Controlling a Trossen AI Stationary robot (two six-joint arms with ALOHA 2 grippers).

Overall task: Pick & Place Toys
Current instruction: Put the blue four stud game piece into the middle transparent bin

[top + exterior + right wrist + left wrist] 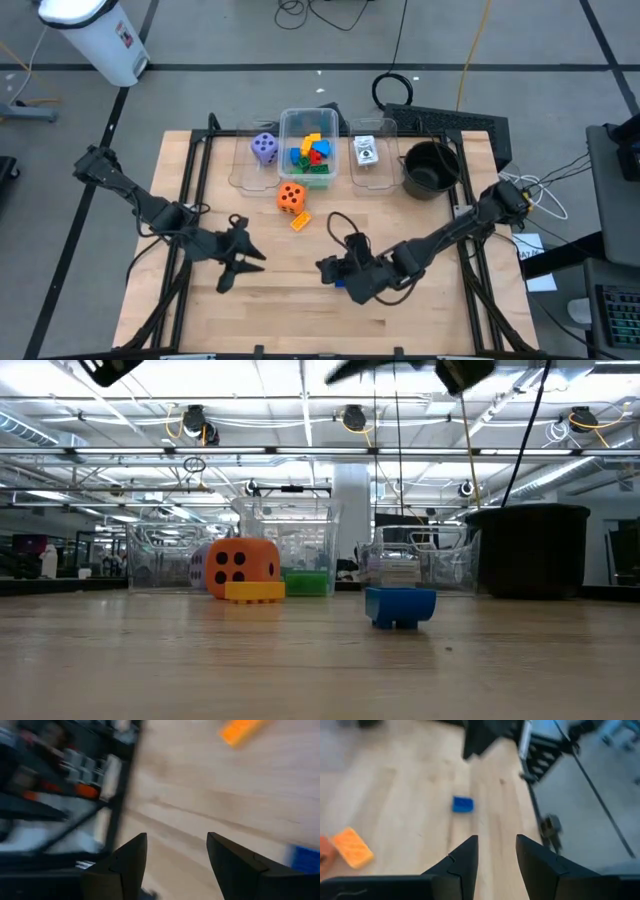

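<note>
The high view shows both hands, the right one above the blue block (pixel 400 605).

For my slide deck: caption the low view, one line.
Blue block alone on the table, orange die and yellow block behind it.

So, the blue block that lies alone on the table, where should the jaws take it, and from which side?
Probably from straight above, closing on two opposite flat sides of the blue block. It sits upside down on the wooden table with clear wood around it in the left wrist view, and its top looks slightly wider than its base, so a grip low on the sides may slip. The right gripper is nearest.
</note>
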